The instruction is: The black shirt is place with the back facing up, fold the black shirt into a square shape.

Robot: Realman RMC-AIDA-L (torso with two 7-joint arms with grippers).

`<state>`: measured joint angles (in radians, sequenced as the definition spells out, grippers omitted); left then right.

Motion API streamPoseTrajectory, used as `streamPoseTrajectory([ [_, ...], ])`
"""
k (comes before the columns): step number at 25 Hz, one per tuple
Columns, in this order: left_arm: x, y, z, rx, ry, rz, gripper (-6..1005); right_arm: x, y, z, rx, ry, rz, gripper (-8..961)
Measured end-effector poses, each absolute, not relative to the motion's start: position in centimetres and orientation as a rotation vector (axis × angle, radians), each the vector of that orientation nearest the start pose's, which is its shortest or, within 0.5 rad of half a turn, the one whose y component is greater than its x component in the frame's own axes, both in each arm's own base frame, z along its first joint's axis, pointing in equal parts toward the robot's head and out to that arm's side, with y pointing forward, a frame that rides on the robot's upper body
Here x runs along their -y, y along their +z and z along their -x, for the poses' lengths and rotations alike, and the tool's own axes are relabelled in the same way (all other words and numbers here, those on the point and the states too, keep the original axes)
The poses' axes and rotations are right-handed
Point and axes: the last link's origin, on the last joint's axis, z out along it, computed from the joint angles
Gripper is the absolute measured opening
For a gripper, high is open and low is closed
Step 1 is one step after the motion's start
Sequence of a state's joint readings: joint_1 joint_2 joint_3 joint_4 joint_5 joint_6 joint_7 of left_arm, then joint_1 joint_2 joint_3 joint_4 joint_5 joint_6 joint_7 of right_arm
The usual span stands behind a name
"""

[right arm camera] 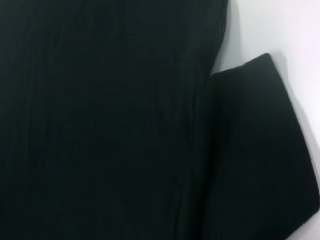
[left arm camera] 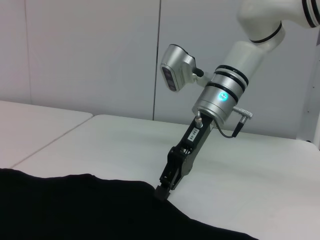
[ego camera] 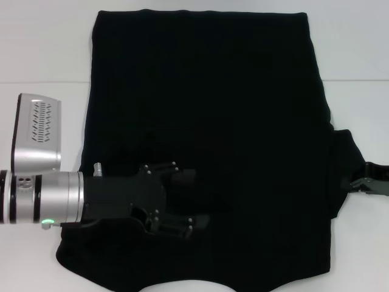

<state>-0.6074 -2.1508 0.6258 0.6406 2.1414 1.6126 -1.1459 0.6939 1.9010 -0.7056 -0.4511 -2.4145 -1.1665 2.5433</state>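
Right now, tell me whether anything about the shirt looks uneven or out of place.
Yes. The black shirt looks lopsided: on the robot's right a sleeve sticks out flat on the white table, where the right gripper meets it. No left sleeve shows; the left gripper is over the cloth.

Head view looks steeply down on the white surface point(ego camera: 358, 48), taking in nearly the whole black shirt point(ego camera: 206, 121). Left wrist view sits low near the surface, facing across the shirt edge toward the right claw point(left arm camera: 162, 192) and the wall behind. Right wrist view looks down close on the shirt and its sleeve point(right arm camera: 260, 150), also seen from the head.
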Motion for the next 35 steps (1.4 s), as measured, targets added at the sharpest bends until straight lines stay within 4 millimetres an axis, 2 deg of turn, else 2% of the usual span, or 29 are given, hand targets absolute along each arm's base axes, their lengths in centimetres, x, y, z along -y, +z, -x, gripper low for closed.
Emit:
streamPoseTrajectory([
  [4, -32.6, -3.2, 23.5, 0.265, -0.686, 2.862, 919, -38.5, 3.2, -32.7, -1.923, 0.201, 1.935, 172],
  [10, -32.6, -2.9, 23.6, 0.275, -0.696, 2.846, 918, -38.4, 3.3, -32.8, -1.922, 0.201, 1.934, 7],
  [14, -32.6, -2.9, 23.6, 0.280, -0.705, 2.844, 917, -38.1, 3.6, -33.1, -1.919, 0.202, 1.937, 8],
  [23, -32.5, -2.7, 23.5, 0.323, -0.735, 2.837, 915, -36.8, 6.1, -34.2, -1.891, 0.289, 1.954, 9],
  [35, -32.2, -2.9, 23.5, 0.384, -0.762, 2.841, 913, -36.1, 7.9, -35.2, -1.851, 0.273, 1.961, 8],
])
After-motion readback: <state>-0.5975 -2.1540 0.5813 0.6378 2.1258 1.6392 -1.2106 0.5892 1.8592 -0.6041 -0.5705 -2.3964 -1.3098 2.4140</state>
